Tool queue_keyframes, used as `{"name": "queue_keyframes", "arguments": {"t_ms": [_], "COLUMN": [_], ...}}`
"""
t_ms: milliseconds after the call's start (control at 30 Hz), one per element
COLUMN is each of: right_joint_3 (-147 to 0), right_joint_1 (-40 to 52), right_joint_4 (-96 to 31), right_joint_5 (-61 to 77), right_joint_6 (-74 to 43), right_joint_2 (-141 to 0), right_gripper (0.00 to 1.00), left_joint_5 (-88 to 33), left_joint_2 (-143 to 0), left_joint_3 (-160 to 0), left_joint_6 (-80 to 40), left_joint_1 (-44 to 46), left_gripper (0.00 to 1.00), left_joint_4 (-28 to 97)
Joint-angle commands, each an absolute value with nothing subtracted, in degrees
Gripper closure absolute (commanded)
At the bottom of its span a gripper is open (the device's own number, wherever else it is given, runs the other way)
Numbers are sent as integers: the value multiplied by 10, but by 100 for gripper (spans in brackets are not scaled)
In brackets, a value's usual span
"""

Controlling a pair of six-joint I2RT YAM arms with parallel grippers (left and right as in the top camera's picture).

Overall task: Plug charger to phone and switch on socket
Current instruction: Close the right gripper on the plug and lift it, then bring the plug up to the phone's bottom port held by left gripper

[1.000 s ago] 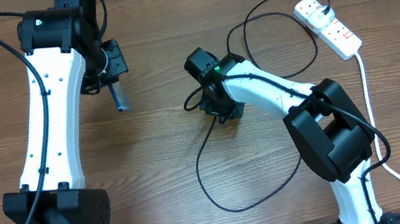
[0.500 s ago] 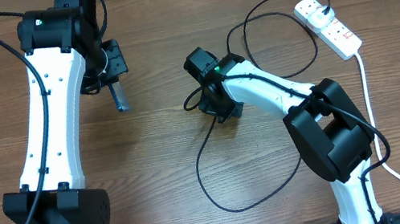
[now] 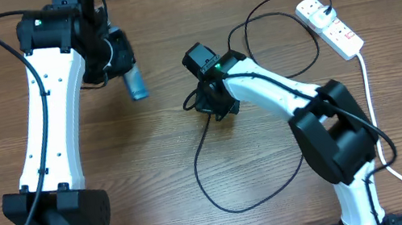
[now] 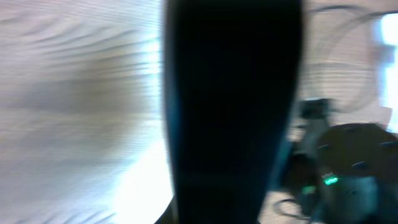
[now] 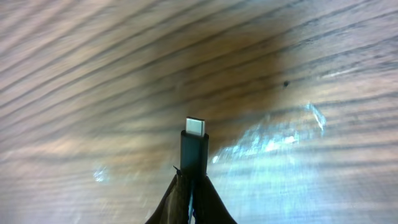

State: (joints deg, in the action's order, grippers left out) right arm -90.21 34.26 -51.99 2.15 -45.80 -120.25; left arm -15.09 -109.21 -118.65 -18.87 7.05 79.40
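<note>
On the wood-grain table (image 3: 152,161) (glossy, glare-streaked) lies the socket (image 3: 330,25).

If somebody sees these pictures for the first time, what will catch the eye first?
The light blue phone stands out, held by the shut left gripper at the upper left of the overhead view. In the right wrist view, the silver connector tip of the charger sticks out from the shut right gripper. The white socket lies at the upper right of the overhead view.
</note>
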Motion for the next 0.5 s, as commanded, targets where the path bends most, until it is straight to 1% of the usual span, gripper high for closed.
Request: {"name": "queue_keyframes", "arguments": {"t_ms": [0, 133, 233, 333, 467], "right_joint_3": [-926, -926, -926, -926, -926], "right_joint_1": [349, 363, 376, 394, 421], "right_joint_4": [-521, -538, -550, -550, -552], "right_joint_5": [52, 61, 103, 150, 151], "right_joint_6": [-394, -348, -297, -253, -250], "right_joint_2": [-1087, -1001, -944, -909, -894], "right_gripper": [96, 96, 96, 96, 96], "left_joint_5": [-366, -515, -604, -664, -730], "left_joint_2": [-1086, -1086, -1086, -1086, -1086], "left_joint_3": [-1200, -1201, -1201, -1201, -1200], "left_joint_6": [-154, -147, -147, -139, -104], "left_joint_1": [41, 6, -18, -29, -27], "left_gripper": [96, 96, 96, 96, 96], "left_joint_4": [756, 704, 675, 672, 677]}}
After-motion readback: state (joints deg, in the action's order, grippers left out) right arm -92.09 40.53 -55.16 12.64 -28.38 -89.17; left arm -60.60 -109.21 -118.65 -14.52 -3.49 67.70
